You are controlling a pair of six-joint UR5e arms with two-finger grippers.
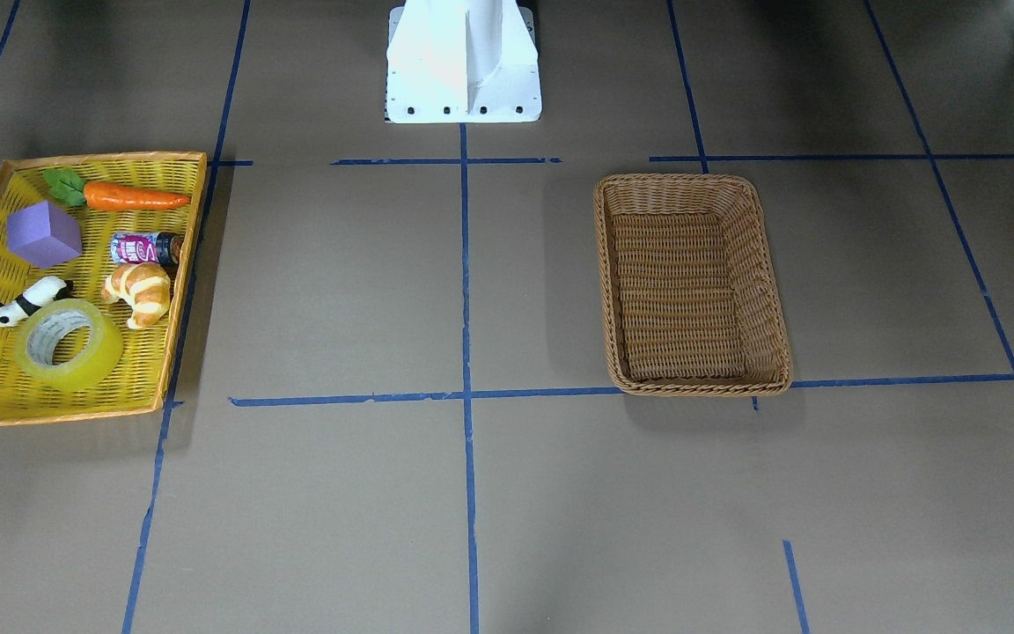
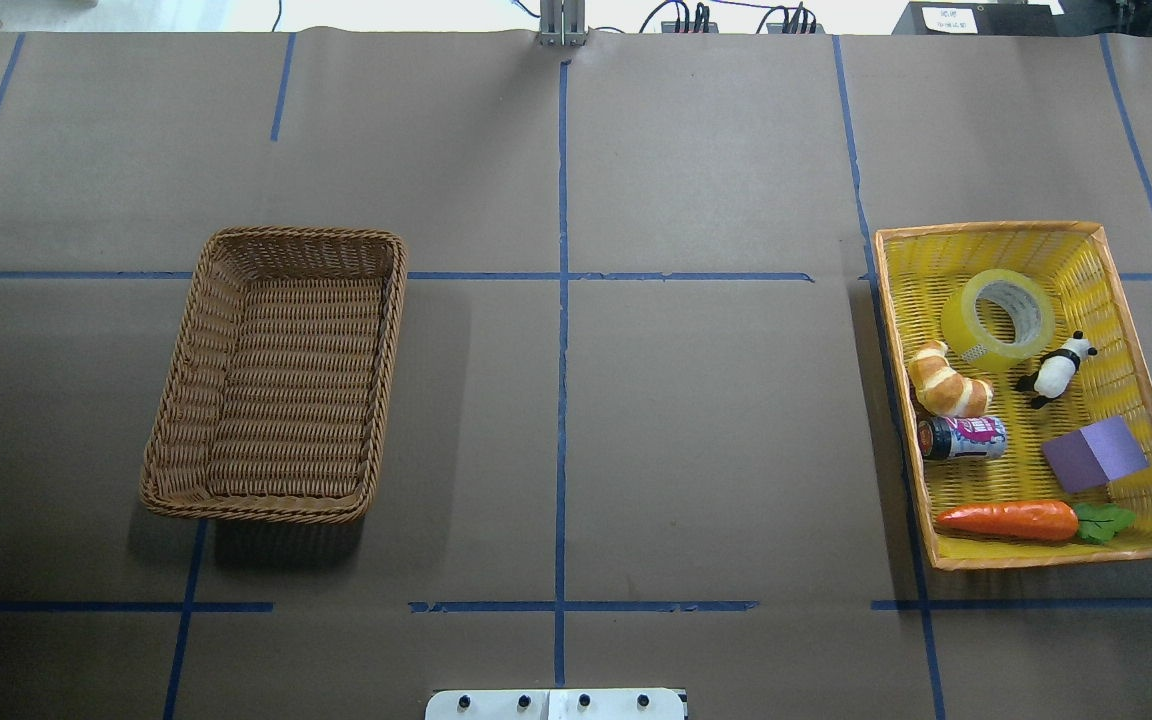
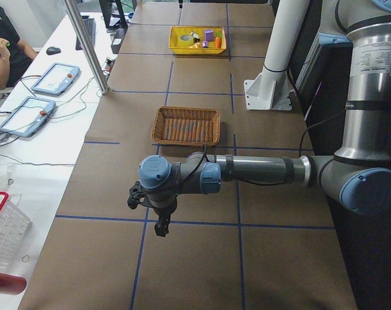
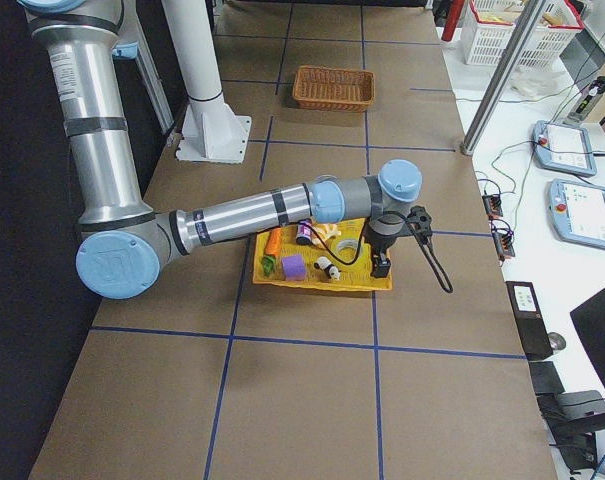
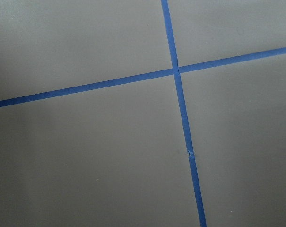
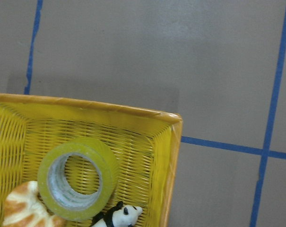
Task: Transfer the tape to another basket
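Observation:
The tape (image 2: 998,318), a yellow-green roll with a grey-white core, lies flat in the yellow tray (image 2: 986,228) on my right, next to a croissant and a panda. It also shows in the front view (image 1: 67,343) and the right wrist view (image 6: 78,178). The empty brown wicker basket (image 2: 301,235) stands on my left side, also in the front view (image 1: 683,180). My right gripper (image 4: 382,265) hangs over the tray's outer far corner, near the tape; I cannot tell its state. My left gripper (image 3: 158,226) hangs over bare table beyond the basket; I cannot tell its state.
The tray also holds a croissant (image 2: 948,380), a toy panda (image 2: 1056,370), a can (image 2: 964,438), a purple cube (image 2: 1094,455) and a carrot (image 2: 1011,520). The white robot base (image 1: 463,62) stands at the table's middle edge. Blue tape lines cross the brown table.

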